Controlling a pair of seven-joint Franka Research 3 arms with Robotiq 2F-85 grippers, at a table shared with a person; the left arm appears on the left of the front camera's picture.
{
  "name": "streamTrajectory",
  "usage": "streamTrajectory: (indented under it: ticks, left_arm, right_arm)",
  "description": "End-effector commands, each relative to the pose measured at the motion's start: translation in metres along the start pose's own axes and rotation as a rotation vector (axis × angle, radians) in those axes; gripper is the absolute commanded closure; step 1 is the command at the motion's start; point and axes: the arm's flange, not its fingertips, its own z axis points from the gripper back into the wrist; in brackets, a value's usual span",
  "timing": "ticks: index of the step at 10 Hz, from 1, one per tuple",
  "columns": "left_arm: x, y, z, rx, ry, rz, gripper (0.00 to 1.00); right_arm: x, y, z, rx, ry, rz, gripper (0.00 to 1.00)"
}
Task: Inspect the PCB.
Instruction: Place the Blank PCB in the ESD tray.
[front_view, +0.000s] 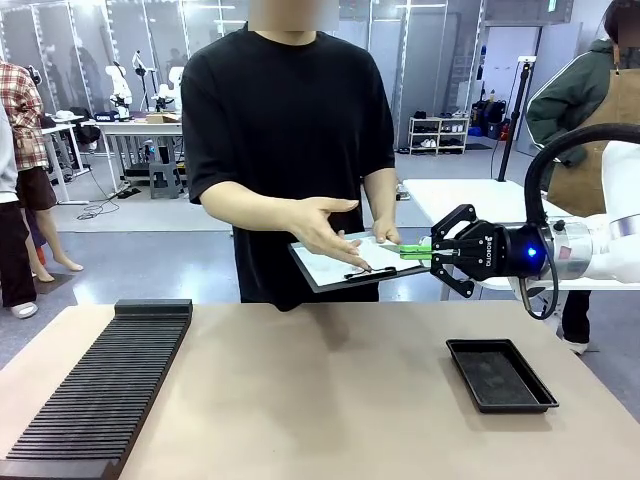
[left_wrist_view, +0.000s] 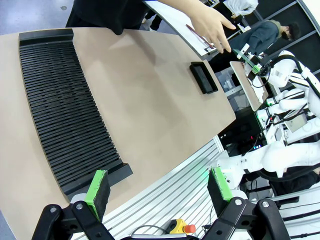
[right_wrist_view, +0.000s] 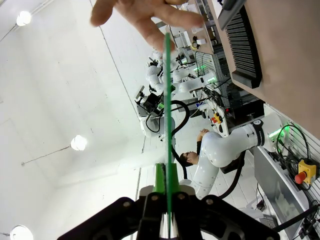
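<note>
The PCB (front_view: 409, 252) is a thin green board held flat in the air over the table's far right edge, with my right gripper (front_view: 432, 253) shut on its near end. In the right wrist view the PCB (right_wrist_view: 168, 95) shows edge-on as a green line rising from the shut right gripper (right_wrist_view: 167, 176). The person's open hand (front_view: 325, 230) hovers palm-up just left of the board, and the fingers of that hand (right_wrist_view: 145, 17) reach its far tip. My left gripper (left_wrist_view: 159, 184) hangs open over the table's near edge with nothing between its pads.
The person's other hand holds a grey clipboard (front_view: 345, 265) with white paper under the board. A shallow black tray (front_view: 500, 374) lies at the table's right. A long black slotted rack (front_view: 105, 385) covers the left side. Another person stands at the far right.
</note>
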Motion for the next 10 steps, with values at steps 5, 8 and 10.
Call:
streamTrajectory:
  ticks: [5,8,10]
  left_arm:
    - [-0.0002,0.0001,-0.0001,0.004,0.003,-0.001,0.00]
    - [-0.0002,0.0001,-0.0001,0.004,0.003,-0.001,0.00]
    - [-0.0002,0.0001,-0.0001,0.004,0.003,-0.001,0.00]
  right_arm:
    - [-0.0012,0.0015,-0.0011,-0.002,0.002,0.004,1.00]
    - [-0.0012,0.0015,-0.0011,-0.002,0.002,0.004,1.00]
    - [-0.0012,0.0015,-0.0011,-0.002,0.002,0.004,1.00]
